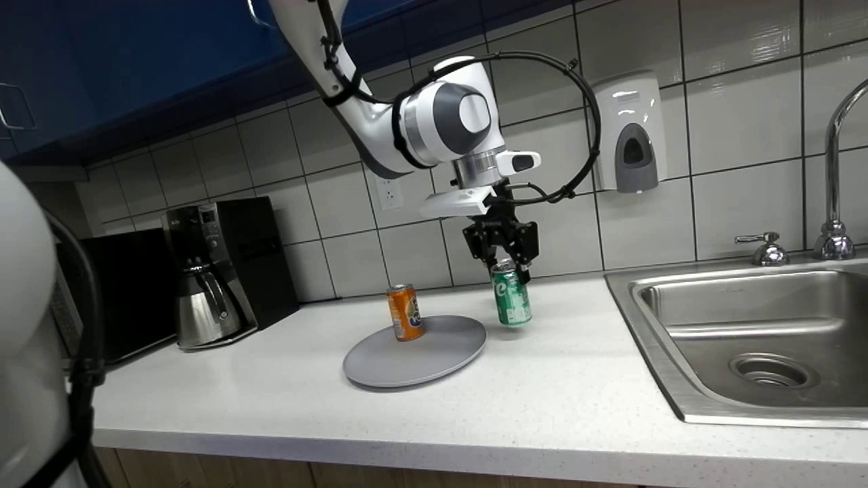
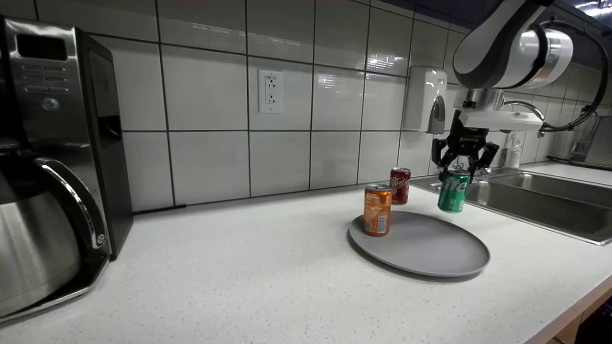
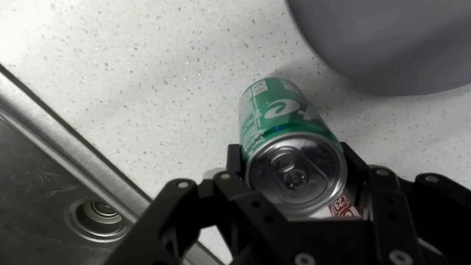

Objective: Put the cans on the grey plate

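Observation:
My gripper is shut on the green can, its fingers on either side near the silver top, as the wrist view also shows. In both exterior views the can hangs nearly upright just above the counter, beside the grey plate and apart from it. The orange can stands upright on the plate, near its edge. Behind the plate, by the tiled wall, the dark red can stands on the counter. Only a sliver of that dark red can shows past the gripper in the wrist view.
The steel sink lies on the far side of the green can from the plate, with a faucet behind it. A coffee maker with a steel pot stands at the counter's other end. A soap dispenser hangs on the wall.

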Controlling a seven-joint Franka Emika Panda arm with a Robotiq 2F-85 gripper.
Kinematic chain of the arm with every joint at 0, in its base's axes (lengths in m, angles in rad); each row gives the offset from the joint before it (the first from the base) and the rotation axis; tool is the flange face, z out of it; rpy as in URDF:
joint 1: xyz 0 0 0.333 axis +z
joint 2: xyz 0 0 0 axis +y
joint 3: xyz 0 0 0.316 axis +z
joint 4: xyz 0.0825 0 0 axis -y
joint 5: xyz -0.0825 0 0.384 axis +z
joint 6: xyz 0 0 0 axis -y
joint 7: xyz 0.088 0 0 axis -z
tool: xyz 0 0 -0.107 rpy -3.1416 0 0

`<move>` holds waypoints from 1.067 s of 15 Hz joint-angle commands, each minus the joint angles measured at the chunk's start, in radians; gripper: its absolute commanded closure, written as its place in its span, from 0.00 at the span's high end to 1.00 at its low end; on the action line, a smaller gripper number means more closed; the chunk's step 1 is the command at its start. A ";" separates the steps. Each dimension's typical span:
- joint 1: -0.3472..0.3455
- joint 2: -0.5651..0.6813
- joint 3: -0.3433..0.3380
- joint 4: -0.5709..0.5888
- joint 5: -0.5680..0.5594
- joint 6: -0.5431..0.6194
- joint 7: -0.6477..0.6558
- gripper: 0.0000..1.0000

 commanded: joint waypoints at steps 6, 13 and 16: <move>0.020 -0.138 0.041 -0.127 -0.003 0.061 -0.024 0.38; 0.054 -0.124 0.090 -0.117 0.009 0.059 -0.029 0.38; 0.067 -0.113 0.107 -0.109 0.014 0.057 -0.037 0.38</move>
